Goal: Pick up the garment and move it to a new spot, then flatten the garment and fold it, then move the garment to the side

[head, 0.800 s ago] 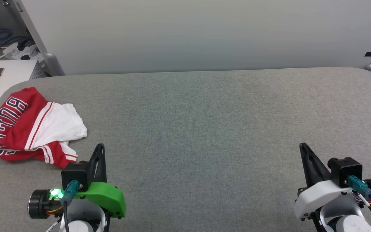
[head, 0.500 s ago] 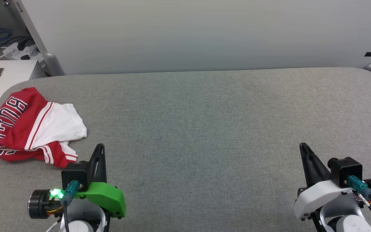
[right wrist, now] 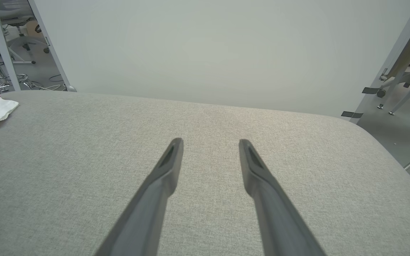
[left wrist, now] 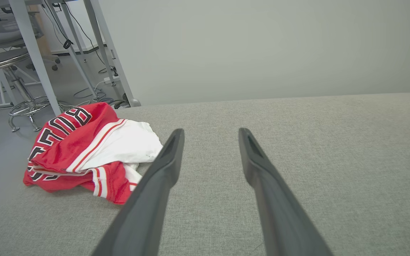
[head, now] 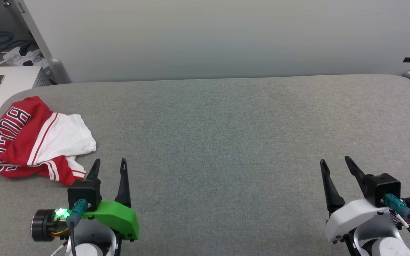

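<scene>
The garment (head: 30, 142) lies in a crumpled heap at the bench's (head: 226, 135) far-left corner, close to the left edge, with red lettered cloth on the outside and a white sleeve spilling toward the middle. I judge it light, soft and limp. It should sag and bunch wherever I lift it, so a pinch on a thick fold or the striped hem nearest me looks safer than a single loose layer. My left gripper (head: 110, 161) sits just beside that near hem without touching it, fingers spread and holding nothing. My right gripper (head: 335, 160) is well apart, by the near-right corner, also spread and empty. A moment ago both pairs of fingers were pressed together; the shirt itself has not shifted.
</scene>
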`<state>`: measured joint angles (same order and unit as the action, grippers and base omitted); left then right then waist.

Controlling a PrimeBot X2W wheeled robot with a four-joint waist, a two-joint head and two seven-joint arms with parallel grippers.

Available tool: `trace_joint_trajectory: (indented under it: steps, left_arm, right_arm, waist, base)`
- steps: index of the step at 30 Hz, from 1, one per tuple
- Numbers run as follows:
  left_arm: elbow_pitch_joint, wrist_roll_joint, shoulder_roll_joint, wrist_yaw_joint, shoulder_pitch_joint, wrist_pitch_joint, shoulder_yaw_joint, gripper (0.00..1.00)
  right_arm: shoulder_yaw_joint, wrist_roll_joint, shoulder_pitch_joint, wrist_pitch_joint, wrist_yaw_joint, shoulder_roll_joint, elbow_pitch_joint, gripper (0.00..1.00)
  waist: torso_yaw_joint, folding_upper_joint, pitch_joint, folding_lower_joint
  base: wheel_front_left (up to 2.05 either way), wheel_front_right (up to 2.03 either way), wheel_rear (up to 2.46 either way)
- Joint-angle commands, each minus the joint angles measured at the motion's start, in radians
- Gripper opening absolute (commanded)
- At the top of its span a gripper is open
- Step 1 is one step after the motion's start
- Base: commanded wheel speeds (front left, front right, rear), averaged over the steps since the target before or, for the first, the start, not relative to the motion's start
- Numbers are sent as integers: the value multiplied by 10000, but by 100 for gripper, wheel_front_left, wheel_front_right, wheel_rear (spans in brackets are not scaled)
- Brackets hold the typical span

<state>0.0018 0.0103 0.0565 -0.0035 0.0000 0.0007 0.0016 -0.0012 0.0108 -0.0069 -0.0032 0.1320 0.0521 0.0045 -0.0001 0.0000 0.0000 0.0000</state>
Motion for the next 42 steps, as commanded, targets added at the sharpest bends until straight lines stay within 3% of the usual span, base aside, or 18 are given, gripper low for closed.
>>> trace_joint_trajectory:
  steps: [1, 42]
  left_arm:
    - [6, 10, 0, 1, 1, -8, 1, 100]
    - [269, 797, -21, -120, 85, -862, -54, 100]
  right_arm:
    - [1, 11, 1, -8, 0, 0, 3, 100]
    - [-200, 931, -15, -849, -4, -6, 68, 100]
  waist:
    - [0, 0, 1, 0]
    - [8, 0, 61, 0]
  base:
    - [0, 0, 0]
    - [0, 0, 0]
